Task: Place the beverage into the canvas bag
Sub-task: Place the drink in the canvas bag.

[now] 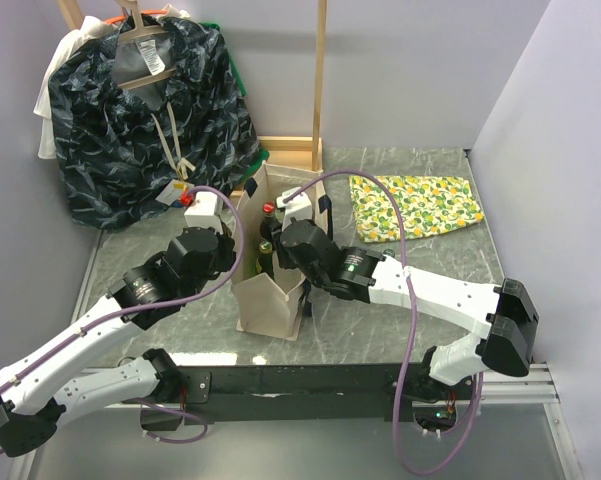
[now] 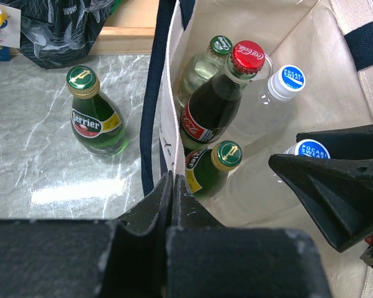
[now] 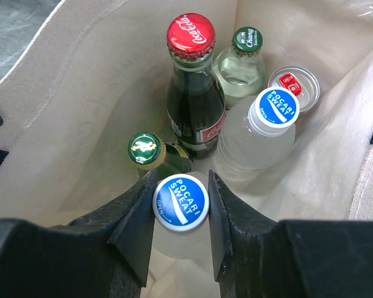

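Observation:
The beige canvas bag [image 1: 275,300] stands open at the table's middle. My left gripper [image 2: 171,180] is shut on its left wall [image 2: 167,118], pinching the cloth at the rim. Inside the bag, my right gripper [image 3: 181,202] is shut on the blue cap of a clear Pocari Sweat bottle [image 3: 181,205], one finger on each side of the cap. The bottle hangs upright among the others. Around it stand a Coca-Cola bottle [image 3: 194,93], a green Perrier bottle [image 3: 146,151], a Chang bottle [image 3: 242,59], a second Pocari Sweat bottle [image 3: 270,118] and a can [image 3: 295,84].
Another green Perrier bottle [image 2: 94,118] stands on the marble table just left of the bag. A dark blue patterned garment [image 1: 140,120] hangs at the back left. A lemon-print cloth [image 1: 415,205] lies at the back right, and a wooden post [image 1: 320,80] rises behind the bag.

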`<state>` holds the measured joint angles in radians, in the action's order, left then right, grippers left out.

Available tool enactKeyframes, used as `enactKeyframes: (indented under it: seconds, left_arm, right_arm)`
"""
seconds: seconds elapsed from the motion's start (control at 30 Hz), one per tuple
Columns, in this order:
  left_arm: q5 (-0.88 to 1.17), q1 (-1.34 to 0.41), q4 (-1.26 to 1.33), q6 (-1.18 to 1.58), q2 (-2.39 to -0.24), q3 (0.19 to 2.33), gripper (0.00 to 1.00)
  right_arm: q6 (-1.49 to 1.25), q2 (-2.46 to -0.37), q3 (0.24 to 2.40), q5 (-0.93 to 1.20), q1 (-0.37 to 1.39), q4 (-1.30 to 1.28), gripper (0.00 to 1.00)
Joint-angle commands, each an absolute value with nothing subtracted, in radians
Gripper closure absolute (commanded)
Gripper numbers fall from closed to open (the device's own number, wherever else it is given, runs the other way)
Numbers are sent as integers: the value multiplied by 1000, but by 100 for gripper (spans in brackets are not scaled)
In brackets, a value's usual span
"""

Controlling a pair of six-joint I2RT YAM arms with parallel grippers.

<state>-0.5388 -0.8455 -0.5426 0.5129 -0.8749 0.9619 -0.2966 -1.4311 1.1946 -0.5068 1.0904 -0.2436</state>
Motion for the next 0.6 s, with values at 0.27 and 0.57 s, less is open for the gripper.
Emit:
enactKeyframes:
  seconds: [0.27, 0.57]
  left_arm:
    - [-546, -844, -522, 497, -876, 982, 99]
    - [-548, -844, -522, 500, -871, 977, 99]
  right_arm:
    - [-339, -1422, 1224, -568, 1086, -182, 100]
    - [-353, -1437, 1246, -575, 1086, -245, 100]
